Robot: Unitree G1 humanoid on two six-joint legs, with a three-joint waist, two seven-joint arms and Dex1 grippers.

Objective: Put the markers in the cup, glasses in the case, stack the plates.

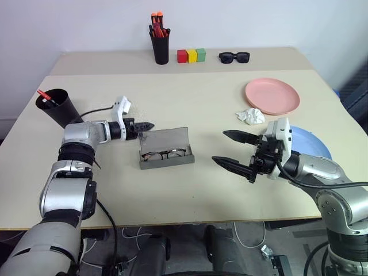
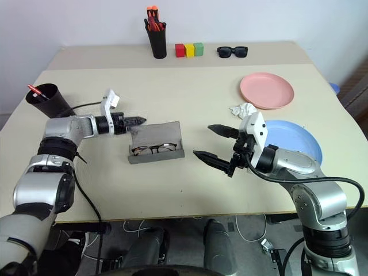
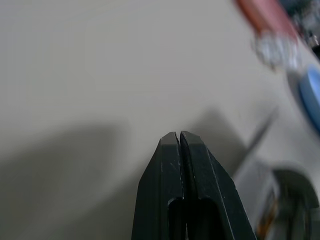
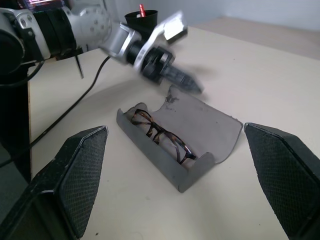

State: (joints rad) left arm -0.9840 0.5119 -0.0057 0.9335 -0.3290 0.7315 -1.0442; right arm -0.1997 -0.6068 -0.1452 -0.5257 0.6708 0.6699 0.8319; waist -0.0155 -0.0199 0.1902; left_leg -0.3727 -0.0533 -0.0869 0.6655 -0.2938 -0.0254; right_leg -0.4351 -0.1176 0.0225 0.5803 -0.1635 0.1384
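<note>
The left hand [image 1: 148, 125] has its fingers pressed together, empty, its tips at the upper edge of the open lid of the case [image 1: 166, 149]. The right hand [image 1: 233, 149] is spread wide, holding nothing, above the bench [image 1: 190, 103] beside the case. The glasses [image 1: 164, 154] lie folded inside the grey case, mid-bench.

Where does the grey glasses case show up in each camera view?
Left eye view: the case lies open at centre, the glasses inside.
Right eye view: the case sits left of centre.
Left wrist view: a blurred grey shape at lower right, probably the case.
Right wrist view: centre.
Shared landmark: the left gripper at its lid.
</note>
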